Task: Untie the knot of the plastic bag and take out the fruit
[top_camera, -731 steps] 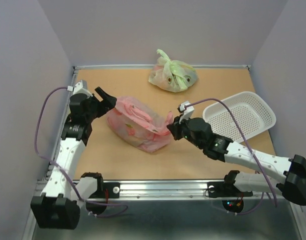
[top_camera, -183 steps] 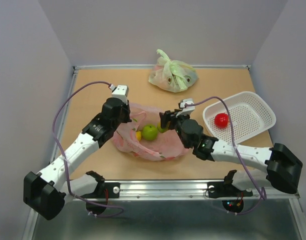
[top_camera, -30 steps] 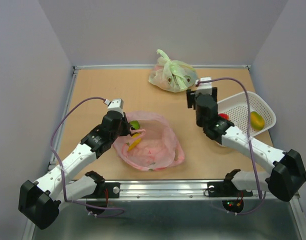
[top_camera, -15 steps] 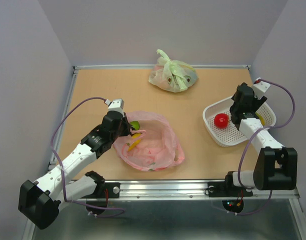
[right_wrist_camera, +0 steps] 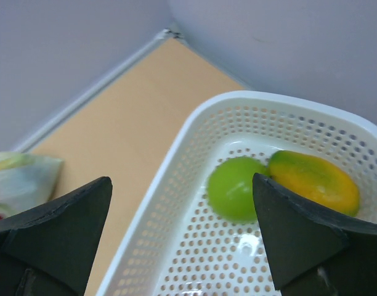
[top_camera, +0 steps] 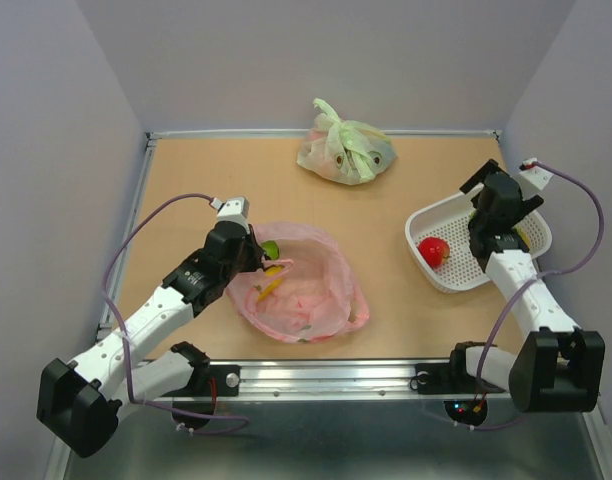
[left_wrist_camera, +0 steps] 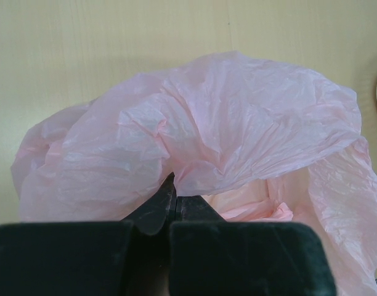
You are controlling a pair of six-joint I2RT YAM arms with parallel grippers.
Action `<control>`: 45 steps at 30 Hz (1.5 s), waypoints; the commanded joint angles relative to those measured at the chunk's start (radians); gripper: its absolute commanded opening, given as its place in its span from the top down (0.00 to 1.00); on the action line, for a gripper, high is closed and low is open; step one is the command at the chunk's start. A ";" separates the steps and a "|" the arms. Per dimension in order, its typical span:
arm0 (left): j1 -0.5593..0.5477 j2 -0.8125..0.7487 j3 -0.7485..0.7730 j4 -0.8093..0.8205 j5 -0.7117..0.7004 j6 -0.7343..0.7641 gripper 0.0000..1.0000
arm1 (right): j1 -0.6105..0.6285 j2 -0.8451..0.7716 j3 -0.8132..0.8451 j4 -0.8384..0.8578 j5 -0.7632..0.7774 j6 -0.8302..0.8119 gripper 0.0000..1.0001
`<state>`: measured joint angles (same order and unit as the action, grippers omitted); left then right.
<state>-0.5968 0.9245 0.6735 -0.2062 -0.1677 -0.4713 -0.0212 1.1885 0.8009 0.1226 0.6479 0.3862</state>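
- Left gripper (left_wrist_camera: 170,196): jaws pinched tight on the plastic bag (top_camera: 311,290) at its rim.
- Right gripper (right_wrist_camera: 182,240): jaws spread wide, holding nothing, over the basket (right_wrist_camera: 176,166).
- The bag lies between the arms, mouth up, long axis roughly left-right.

A white perforated basket (top_camera: 461,277) is set on a tan table (top_camera: 206,170). A pale green bag (top_camera: 344,150), knotted at the top, is laid well apart from the basket, beyond it and to its left; dim shapes are seen through its film. Lilac walls (top_camera: 316,50) are raised behind the basket and close beside it on the right. A metal rail (top_camera: 326,375) is fixed along the table edge on the near side of the basket.
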 commanded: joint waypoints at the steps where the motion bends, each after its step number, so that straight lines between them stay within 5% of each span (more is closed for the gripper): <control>1: -0.006 0.008 0.012 0.034 -0.001 0.000 1.00 | -0.002 -0.114 -0.057 -0.018 -0.253 0.051 0.00; 9: -0.029 0.068 0.145 0.016 -0.004 0.066 1.00 | 0.193 -0.239 -0.129 -0.001 -0.583 -0.016 0.05; 16: -0.443 0.308 0.569 -0.099 -0.226 0.126 1.00 | 0.242 -0.285 -0.150 0.002 -0.633 -0.044 0.05; 19: -0.478 0.364 0.583 -0.099 -0.257 0.106 1.00 | 0.250 -0.305 -0.154 0.002 -0.672 -0.049 0.05; 25: -0.457 0.341 0.401 -0.118 -0.383 -0.012 1.00 | 0.294 -0.329 -0.166 0.000 -0.723 -0.055 0.06; 35: -0.339 0.352 0.299 -0.073 -0.351 -0.056 1.00 | 0.512 -0.366 -0.117 -0.115 -0.751 -0.138 0.10; 45: -0.247 0.399 0.385 -0.090 -0.296 0.008 1.00 | 0.979 -0.267 -0.028 -0.265 -0.581 -0.234 0.12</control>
<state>-0.8642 1.3106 0.9855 -0.3038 -0.4694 -0.5018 0.8215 0.8986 0.6834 -0.1051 -0.0277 0.2089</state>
